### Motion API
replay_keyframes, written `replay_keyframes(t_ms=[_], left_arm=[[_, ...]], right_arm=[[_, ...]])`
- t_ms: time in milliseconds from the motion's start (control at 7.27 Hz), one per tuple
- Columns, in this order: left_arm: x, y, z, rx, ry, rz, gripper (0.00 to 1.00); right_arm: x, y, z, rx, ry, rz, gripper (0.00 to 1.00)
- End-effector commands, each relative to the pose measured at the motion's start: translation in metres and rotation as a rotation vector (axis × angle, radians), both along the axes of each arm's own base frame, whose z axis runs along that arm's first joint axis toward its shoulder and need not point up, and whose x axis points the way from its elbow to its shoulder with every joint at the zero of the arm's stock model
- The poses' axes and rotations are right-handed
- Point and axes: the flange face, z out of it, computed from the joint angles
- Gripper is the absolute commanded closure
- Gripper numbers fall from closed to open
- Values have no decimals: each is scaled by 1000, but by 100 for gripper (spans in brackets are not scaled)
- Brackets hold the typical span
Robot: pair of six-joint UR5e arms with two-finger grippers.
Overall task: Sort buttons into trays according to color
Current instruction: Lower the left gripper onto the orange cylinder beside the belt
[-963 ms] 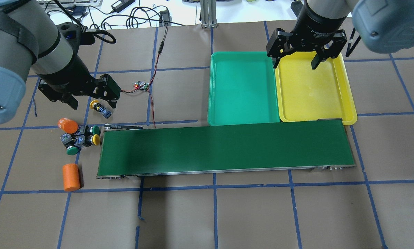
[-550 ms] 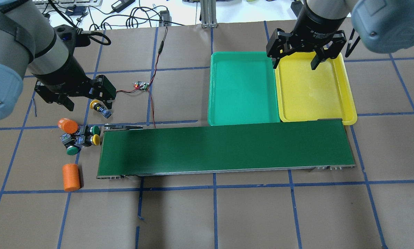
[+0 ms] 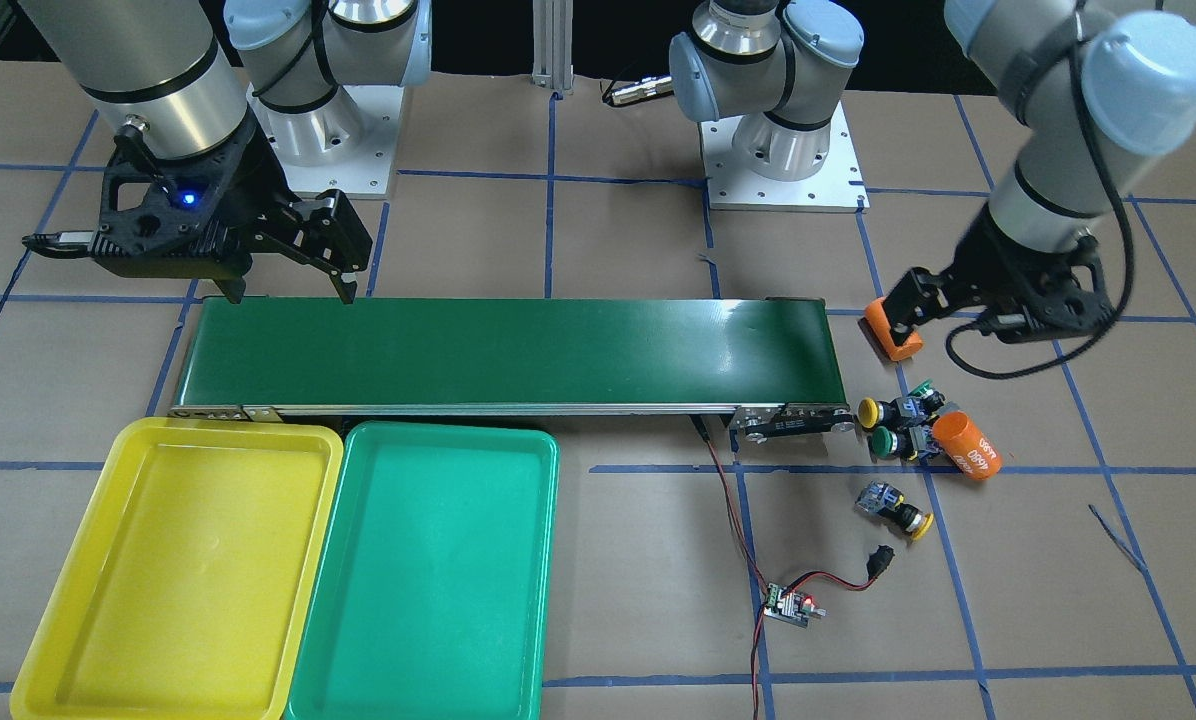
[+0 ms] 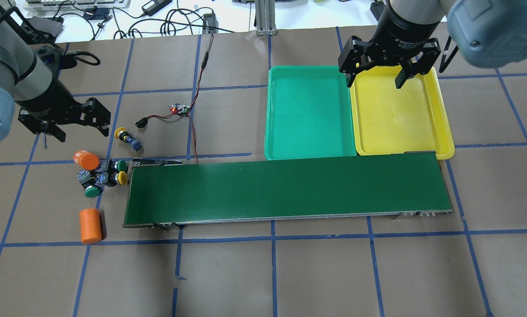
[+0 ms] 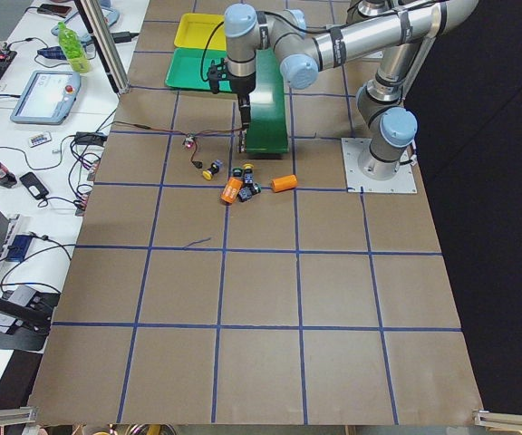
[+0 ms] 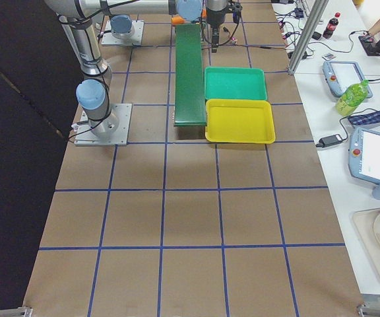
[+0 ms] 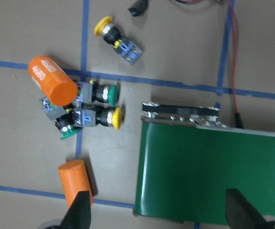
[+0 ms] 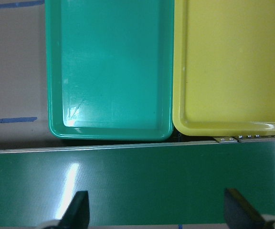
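Fingers, left gripper (image 4: 83, 133): spread wide, gripping nothing, hovering near the table's left edge, probably lining up on a button.
Fingers, right gripper (image 4: 373, 82): parted, empty, hovering where both trays meet, likely ready to receive.
Buttons (image 4: 104, 177): three bunched off the conveyor (image 4: 290, 189)'s left end, one yellow beyond; none sorted.
Trays: green tray (image 4: 307, 110), yellow tray (image 4: 400, 119), side by side along the conveyor's far edge.

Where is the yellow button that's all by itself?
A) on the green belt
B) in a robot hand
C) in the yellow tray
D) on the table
D: the lone yellow button lies on its side on the table, beyond the end of the belt, and nothing is holding it.
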Motion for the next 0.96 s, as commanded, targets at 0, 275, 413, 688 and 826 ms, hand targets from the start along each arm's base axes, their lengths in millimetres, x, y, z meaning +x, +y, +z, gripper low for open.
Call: replay_keyframes(t_ms=[0,275,413,688,826], left_arm=[[66,-25,-47,-12,-67,-40,0],[78,-47,-82,-35,-95,26,0],[81,-51,-95,-44,-98,178,0],[80,-50,-132,5,-73,247,0],[77,-44,-149,36,-64,256,0]], right_arm=[[0,-1,-2,3,0,0,0],[0,-1,-2,3,1,0,0],[0,-1,-2,4,1,0,0],[0,-1,-2,3,1,0,0],[0,-1,-2,3,1,0,0]])
